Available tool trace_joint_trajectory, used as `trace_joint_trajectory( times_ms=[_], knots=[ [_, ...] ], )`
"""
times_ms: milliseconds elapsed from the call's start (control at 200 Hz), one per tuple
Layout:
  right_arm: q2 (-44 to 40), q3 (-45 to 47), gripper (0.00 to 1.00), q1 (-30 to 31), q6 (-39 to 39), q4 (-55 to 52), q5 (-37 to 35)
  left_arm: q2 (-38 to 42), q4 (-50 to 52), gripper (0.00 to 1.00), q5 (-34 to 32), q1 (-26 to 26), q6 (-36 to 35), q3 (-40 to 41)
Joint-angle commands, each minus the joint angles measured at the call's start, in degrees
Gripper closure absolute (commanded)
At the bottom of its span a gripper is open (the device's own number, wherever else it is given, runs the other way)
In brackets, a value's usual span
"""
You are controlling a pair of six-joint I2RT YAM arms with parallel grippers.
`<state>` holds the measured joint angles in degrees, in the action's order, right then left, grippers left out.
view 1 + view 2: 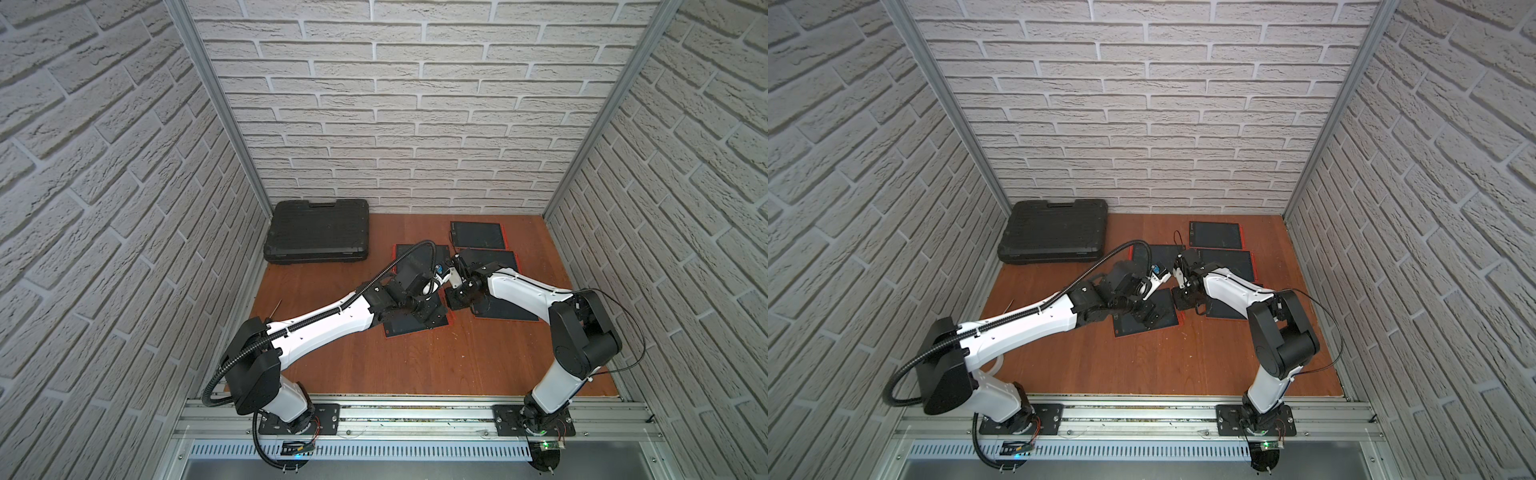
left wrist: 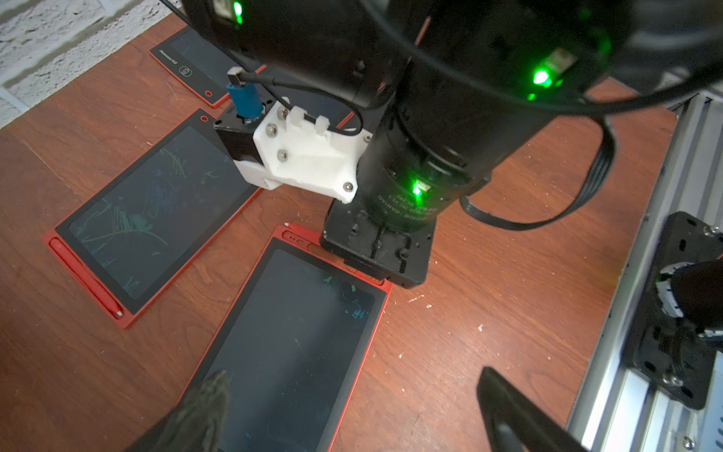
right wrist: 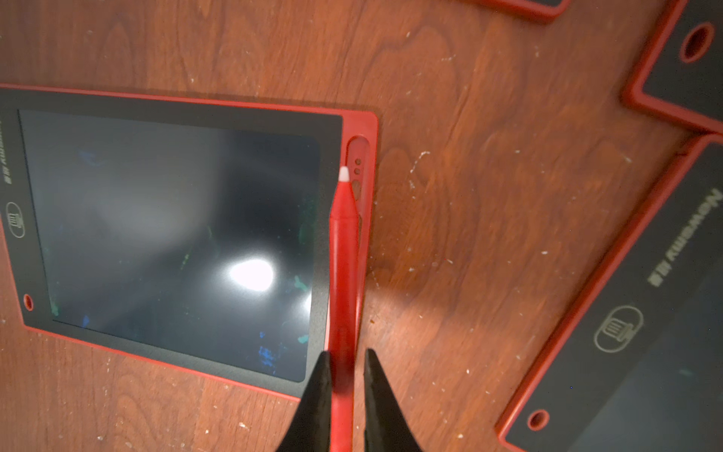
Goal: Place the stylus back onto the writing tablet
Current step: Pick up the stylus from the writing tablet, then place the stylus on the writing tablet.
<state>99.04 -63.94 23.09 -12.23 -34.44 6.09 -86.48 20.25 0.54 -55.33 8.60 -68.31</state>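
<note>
Stylus (image 3: 343,274) lies along the red slot edge of the tablet (image 3: 176,113), white tip pointing away from the right claw (image 3: 347,352), tail end between its fingers. That claw's only cracked open, with a sliver of gap on one side, so it's not pinching. Left claw (image 2: 354,373) gapes wide and empty over the same tablet. Other tablets (image 1: 478,235) and a black case (image 1: 318,230) sit on the counter (image 1: 415,365). In both top views the arms hide the stylus. Only the left wrist view shows a neighbour tablet (image 2: 156,211) with its pen (image 2: 84,280) docked.
</note>
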Motion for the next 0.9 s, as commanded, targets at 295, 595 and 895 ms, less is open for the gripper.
trace_joint_trajectory(
  times_ms=[295, 595, 895],
  knots=[
    [1.98, 0.22, 0.8, 1.08, -2.43, 2.33, 0.46, -0.01, 0.24, 0.02, 0.61, -0.38, -0.55, -1.7],
    [4.13, 0.4, 0.78, 1.08, -3.84, 3.8, 0.96, -0.01, 0.36, 0.02, 0.46, -0.74, -0.69, -1.72],
    [5.25, 0.47, 0.75, 1.03, -4.77, 4.84, 2.0, -0.1, 0.34, 0.02, 0.38, -0.75, -0.76, -1.68]
  ],
)
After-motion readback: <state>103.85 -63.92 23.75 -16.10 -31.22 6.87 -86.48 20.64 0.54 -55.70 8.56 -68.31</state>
